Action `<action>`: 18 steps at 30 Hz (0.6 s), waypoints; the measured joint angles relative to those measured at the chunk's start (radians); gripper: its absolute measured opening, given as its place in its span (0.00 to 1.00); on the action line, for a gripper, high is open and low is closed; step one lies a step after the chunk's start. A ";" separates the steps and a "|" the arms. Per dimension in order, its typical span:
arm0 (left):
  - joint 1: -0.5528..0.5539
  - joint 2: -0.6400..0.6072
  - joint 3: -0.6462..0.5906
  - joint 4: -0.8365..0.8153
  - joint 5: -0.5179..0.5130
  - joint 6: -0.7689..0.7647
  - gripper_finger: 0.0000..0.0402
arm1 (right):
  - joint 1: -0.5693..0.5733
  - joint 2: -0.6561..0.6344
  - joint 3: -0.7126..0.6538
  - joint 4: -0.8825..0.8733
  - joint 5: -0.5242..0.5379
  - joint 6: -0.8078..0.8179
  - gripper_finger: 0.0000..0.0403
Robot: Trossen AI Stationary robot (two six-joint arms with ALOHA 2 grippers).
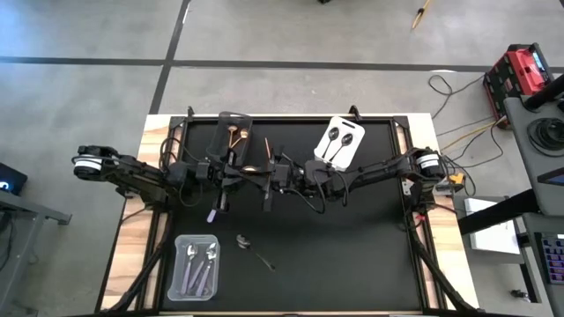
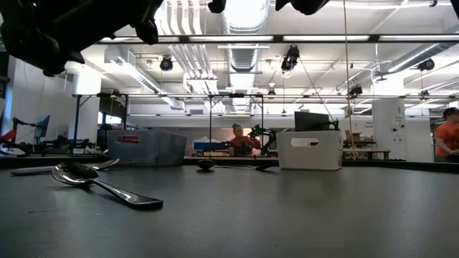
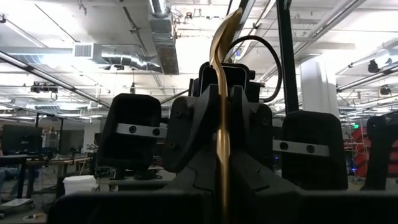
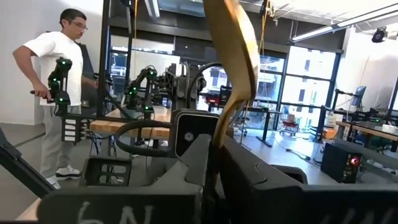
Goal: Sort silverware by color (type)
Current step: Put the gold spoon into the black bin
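Both arms met over the middle of the worktop [image 1: 370, 255], raised above it. A gold spoon [image 1: 267, 173] was held between them, its long axis running roughly upright. The left gripper [image 1: 231, 173] was clamped on the spoon; its wrist view showed the gold handle standing upright between the fingers [image 3: 186, 134]. The right gripper [image 1: 280, 173] had also closed on it. A loose silver spoon [image 1: 251, 249] lay on the near worktop, pointing obliquely. Lilac-handled spoons [image 1: 198, 264] lay lengthwise in the clear bin [image 1: 175, 273], dark spoons [image 1: 339, 141] in the white bin [image 1: 355, 154].
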 joint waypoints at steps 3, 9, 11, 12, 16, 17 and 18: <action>0.000 0.000 0.000 -0.001 0.002 -0.001 0.02 | 0.000 0.000 0.000 -0.001 0.000 -0.003 0.04; 0.000 0.000 0.000 -0.020 0.002 -0.008 0.04 | 0.000 -0.013 0.000 -0.046 0.001 -0.003 0.04; 0.000 0.000 0.001 -0.033 -0.001 -0.009 0.05 | 0.000 -0.021 0.000 -0.073 0.002 -0.003 0.04; 0.000 0.000 0.001 -0.039 -0.003 -0.008 0.06 | 0.000 -0.025 0.000 -0.085 0.002 -0.004 0.04; 0.000 -0.001 0.002 -0.063 -0.003 -0.009 0.12 | 0.000 -0.052 0.000 -0.152 0.002 -0.003 0.03; -0.001 -0.001 0.002 -0.069 0.003 -0.009 0.15 | 0.000 -0.057 0.000 -0.162 0.006 0.000 0.03; -0.002 -0.001 0.002 -0.074 0.004 -0.008 0.18 | -0.001 -0.064 0.000 -0.173 0.003 0.007 0.03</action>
